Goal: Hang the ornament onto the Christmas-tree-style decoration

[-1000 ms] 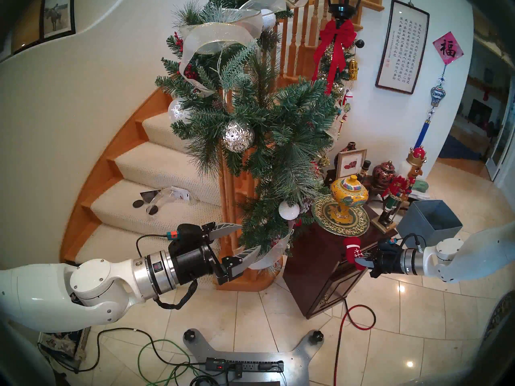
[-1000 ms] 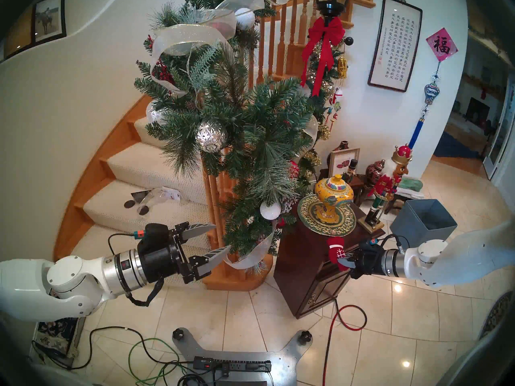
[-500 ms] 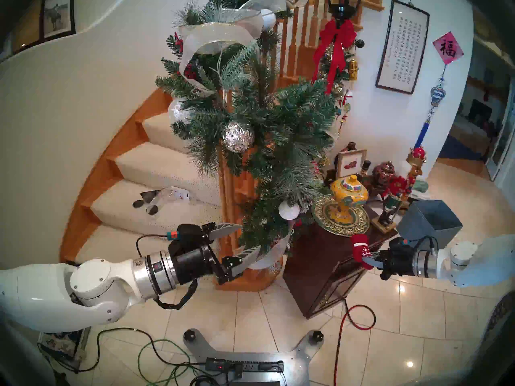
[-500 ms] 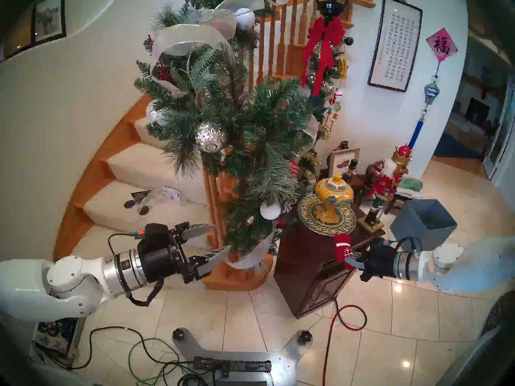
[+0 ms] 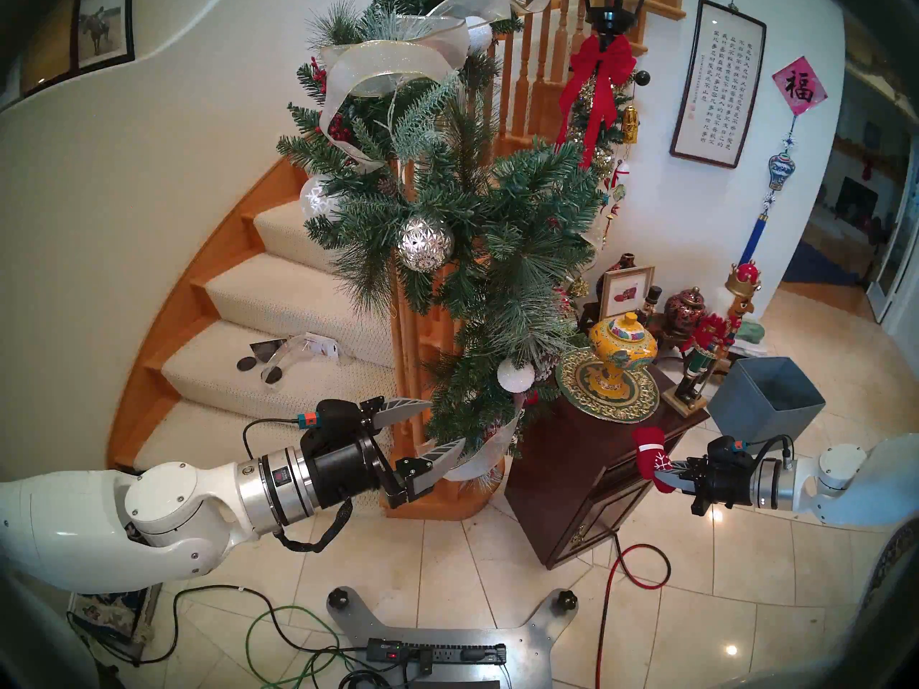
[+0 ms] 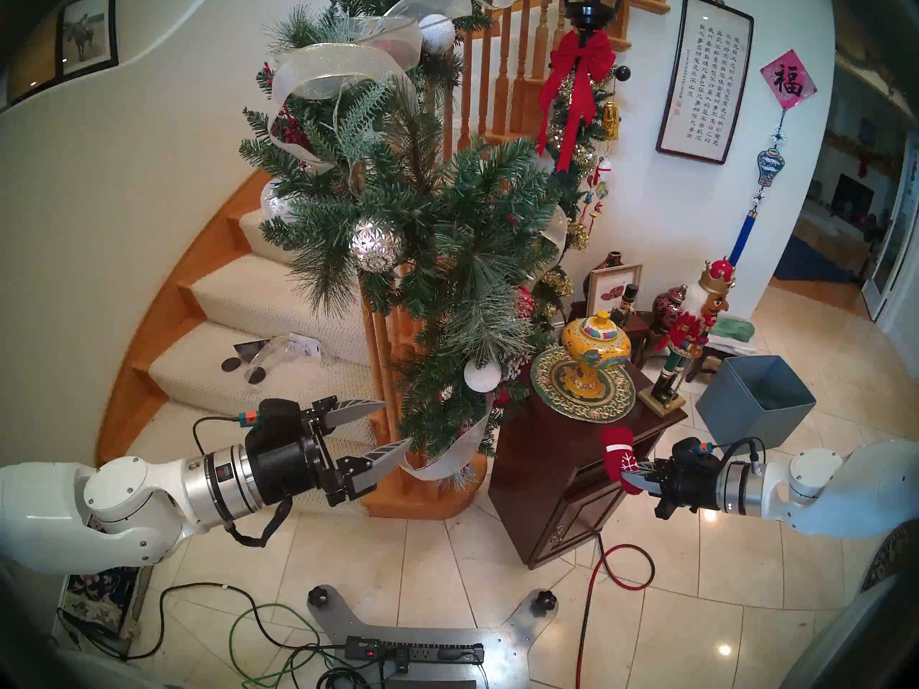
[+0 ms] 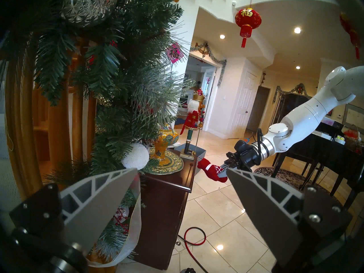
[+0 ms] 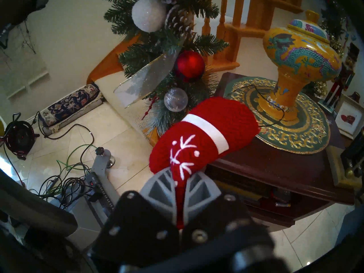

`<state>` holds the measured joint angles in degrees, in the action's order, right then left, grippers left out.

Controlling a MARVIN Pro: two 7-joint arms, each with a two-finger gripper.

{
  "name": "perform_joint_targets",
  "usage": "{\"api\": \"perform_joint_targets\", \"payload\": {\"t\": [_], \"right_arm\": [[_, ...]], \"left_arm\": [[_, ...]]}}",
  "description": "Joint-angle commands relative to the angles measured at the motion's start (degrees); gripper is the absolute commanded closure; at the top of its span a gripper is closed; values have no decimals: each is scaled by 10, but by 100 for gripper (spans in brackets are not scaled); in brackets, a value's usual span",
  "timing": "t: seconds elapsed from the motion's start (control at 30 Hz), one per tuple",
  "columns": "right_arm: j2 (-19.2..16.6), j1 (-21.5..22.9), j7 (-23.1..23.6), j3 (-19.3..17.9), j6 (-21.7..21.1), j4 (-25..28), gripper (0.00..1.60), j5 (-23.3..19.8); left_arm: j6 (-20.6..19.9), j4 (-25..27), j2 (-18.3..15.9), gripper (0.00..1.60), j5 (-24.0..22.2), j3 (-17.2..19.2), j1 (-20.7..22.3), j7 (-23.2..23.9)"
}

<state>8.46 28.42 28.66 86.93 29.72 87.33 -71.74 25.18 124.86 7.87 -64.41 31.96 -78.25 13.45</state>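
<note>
A small red knitted mitten (image 8: 199,140), ribbed in texture and crossed by a flat white cuff band, shows a white hand-drawn snowflake on its palm as it sits pinched by its fingertip end between the two grey ribbed fingers (image 8: 157,189) of the right gripper (image 5: 669,475), whose jaws press tight on the fabric. The mitten is held in the air with its cuff end raised, at the front corner of a dark polished wooden cabinet (image 5: 572,479), and a thin dark string loop (image 8: 262,101) trails from the cuff across the round green-and-gold embroidered mat (image 8: 295,136) on the cabinet top. On that mat stands a glossy yellow porcelain jar (image 5: 621,347) painted with a teal dragon. To the mitten's left hangs the pine garland (image 5: 477,255), wound down a honey-coloured wooden newel post (image 5: 405,375): dark green needles, some frosted pale at the tips, with loops of sheer silver ribbon (image 5: 388,66), a faceted silver patterned ball (image 5: 425,243), a glittery white ball (image 5: 516,375), a shiny red ball (image 8: 190,64) and frosted pine cones. The mitten is well apart from the branches. The left gripper (image 5: 437,429) hovers beside the garland's lower end with its pointed grey fingers spread wide and nothing between them, the lower finger near the ribbon tail.
</note>
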Motion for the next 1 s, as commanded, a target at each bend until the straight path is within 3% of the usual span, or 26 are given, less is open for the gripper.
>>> {"api": "perform_joint_targets", "payload": {"t": [0.0, 0.23, 0.6, 0.97], "right_arm": [[-14, 67, 13, 28, 31, 9, 160, 18], [-19, 89, 22, 37, 60, 23, 160, 39], [-15, 147, 35, 83, 96, 37, 160, 55], [24, 194, 41, 157, 134, 41, 160, 38]], "left_arm": [[1, 0, -1, 0, 0, 2, 2, -1], [1, 0, -1, 0, 0, 2, 2, -1], [1, 0, -1, 0, 0, 2, 2, -1], [1, 0, -1, 0, 0, 2, 2, -1]]}}
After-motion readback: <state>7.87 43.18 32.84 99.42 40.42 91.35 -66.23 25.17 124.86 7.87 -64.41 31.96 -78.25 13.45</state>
